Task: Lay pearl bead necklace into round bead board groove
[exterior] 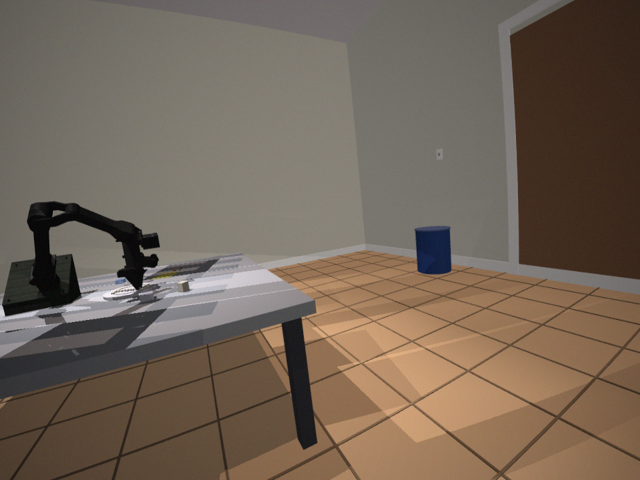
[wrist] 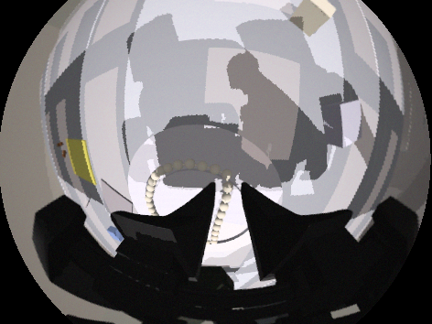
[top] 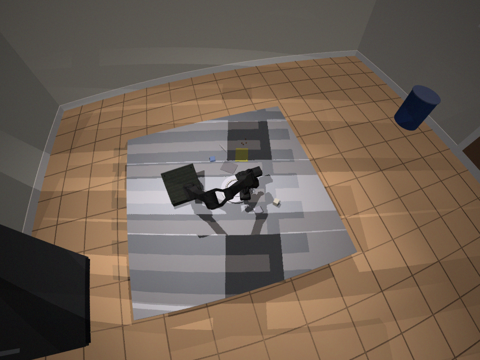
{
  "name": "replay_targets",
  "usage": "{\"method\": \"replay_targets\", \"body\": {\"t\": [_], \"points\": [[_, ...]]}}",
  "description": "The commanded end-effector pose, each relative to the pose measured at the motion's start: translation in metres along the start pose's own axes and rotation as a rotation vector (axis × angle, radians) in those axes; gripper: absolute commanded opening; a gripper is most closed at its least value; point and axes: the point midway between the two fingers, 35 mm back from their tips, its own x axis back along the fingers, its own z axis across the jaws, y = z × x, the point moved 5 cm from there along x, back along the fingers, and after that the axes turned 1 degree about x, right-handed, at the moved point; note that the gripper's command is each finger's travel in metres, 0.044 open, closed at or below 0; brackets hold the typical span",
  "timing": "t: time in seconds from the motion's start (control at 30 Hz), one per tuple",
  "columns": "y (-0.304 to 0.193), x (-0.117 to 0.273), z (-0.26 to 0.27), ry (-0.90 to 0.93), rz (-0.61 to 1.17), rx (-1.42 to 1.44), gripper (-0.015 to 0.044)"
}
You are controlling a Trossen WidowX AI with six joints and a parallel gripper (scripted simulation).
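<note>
Fingers [exterior: 135, 279] are held a little apart, pointed down over the round board [exterior: 107, 295] [wrist: 270, 171] by the bent arm [top: 211, 199] [exterior: 102, 221]. Beads of the necklace [top: 227, 186] [exterior: 121, 293] [wrist: 189, 164] are seen ahead of the tips (some show through the gap), and no bead is pinched.

Beads [wrist: 221, 206] show through the claw's [wrist: 228, 184] [exterior: 139, 288] gap — sides open.

Left of centre in the top view, a dark green, squarish base block [top: 170, 182] [exterior: 19, 284] shows small dark screw spots near its corners. The arm [top: 211, 200] [exterior: 95, 219] is matte black, with chunky joints and an open, loop-shaped link. In the lower half of the wrist view, the gripper [wrist: 229, 187] has black, wedge-shaped fingers tapering to points.
</note>
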Motion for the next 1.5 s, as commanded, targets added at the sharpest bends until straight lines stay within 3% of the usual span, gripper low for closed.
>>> {"method": "replay_targets", "body": {"t": [0.0, 0.1, 1.47], "points": [[0.0001, 0.0005, 0.0, 0.0, -0.001, 0.0, 0.0067], [0.0001, 0.0005, 0.0, 0.0, -0.001, 0.0, 0.0], [-0.0001, 0.006, 0.0011, -0.005, -0.002, 0.009, 0.0]]}}
